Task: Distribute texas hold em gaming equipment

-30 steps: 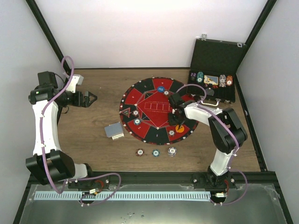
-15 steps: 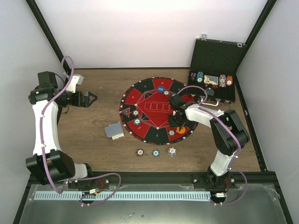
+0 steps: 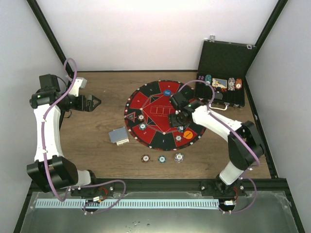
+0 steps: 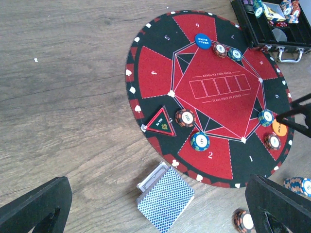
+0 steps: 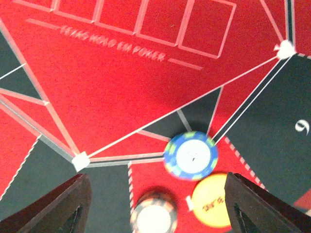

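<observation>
My right gripper [image 3: 179, 118] hangs open and empty over the right part of the round red-and-black mat [image 3: 150, 104]. Between its fingers [image 5: 68, 208], the right wrist view shows a blue chip [image 5: 190, 156], an orange button disc [image 5: 211, 200] and a brown-striped chip [image 5: 154, 213] lying on the mat. My left gripper [image 3: 95, 102] is open and empty, high over the table's left side. A card deck [image 3: 118, 136] with patterned blue backs lies left of the mat [image 4: 165, 199]. A blue button disc [image 3: 167, 92] lies at the mat's far edge. Three chips [image 3: 162, 158] lie in a row in front of the mat.
A black hinged case [image 3: 221, 73] stands open at the back right with more chips and cards inside. A triangular marker [image 4: 162, 122] and two chips [image 4: 186, 118] lie on the mat's left part. Two more chips [image 4: 220, 48] lie near the blue button.
My right gripper has risen away from the blue chip beside the orange button. The left arm has not moved.
</observation>
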`<state>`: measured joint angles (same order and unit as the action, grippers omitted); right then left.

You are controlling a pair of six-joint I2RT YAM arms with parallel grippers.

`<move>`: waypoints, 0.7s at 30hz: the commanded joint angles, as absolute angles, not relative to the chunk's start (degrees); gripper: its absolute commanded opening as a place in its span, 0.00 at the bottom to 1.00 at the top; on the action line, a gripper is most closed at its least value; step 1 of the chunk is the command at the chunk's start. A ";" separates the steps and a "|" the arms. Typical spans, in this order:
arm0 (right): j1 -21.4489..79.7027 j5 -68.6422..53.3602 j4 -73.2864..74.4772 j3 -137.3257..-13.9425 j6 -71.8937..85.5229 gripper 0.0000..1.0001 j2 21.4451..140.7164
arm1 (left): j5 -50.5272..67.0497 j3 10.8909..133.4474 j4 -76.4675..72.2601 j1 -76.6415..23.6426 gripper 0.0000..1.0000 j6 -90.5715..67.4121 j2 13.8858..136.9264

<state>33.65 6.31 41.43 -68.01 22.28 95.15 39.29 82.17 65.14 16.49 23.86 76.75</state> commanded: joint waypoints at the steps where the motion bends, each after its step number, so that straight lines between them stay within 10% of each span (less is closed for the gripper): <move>1: 39.90 8.97 47.84 -67.20 27.72 0.77 89.13 | 40.61 81.75 64.07 16.70 1.00 24.29 75.99; 21: 57.57 4.48 52.74 -50.77 47.64 0.81 78.91 | 41.85 80.59 63.58 16.70 1.00 23.94 75.00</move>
<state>56.75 5.72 53.98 -52.25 45.25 79.24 40.40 80.55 63.75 16.49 24.01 76.62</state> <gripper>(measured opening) 0.823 0.999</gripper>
